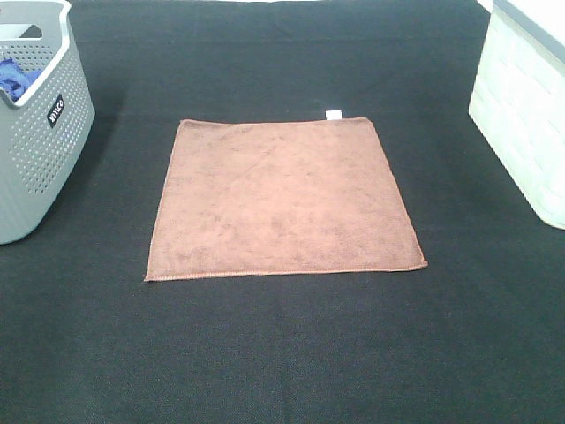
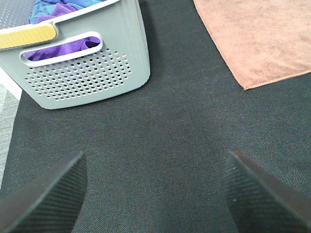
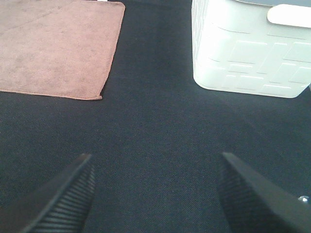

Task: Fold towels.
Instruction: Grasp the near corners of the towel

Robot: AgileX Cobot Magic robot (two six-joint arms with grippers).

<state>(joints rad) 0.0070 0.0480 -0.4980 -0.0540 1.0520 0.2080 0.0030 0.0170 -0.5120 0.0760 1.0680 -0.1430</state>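
Note:
A reddish-brown square towel [image 1: 282, 201] lies flat and unfolded in the middle of the black table cover, with a small white tag [image 1: 334, 115] on its far edge. One of its corners shows in the left wrist view [image 2: 262, 39] and another in the right wrist view [image 3: 58, 48]. My left gripper [image 2: 155, 194] is open and empty above bare black cloth, to the left of the towel. My right gripper [image 3: 155, 194] is open and empty above bare black cloth, to the right of the towel. Neither arm shows in the high view.
A grey perforated basket [image 1: 35, 132] with blue and purple cloths stands at the left edge; it also shows in the left wrist view [image 2: 82, 73]. A white bin [image 1: 525, 115] stands at the right edge, seen also in the right wrist view [image 3: 248, 48].

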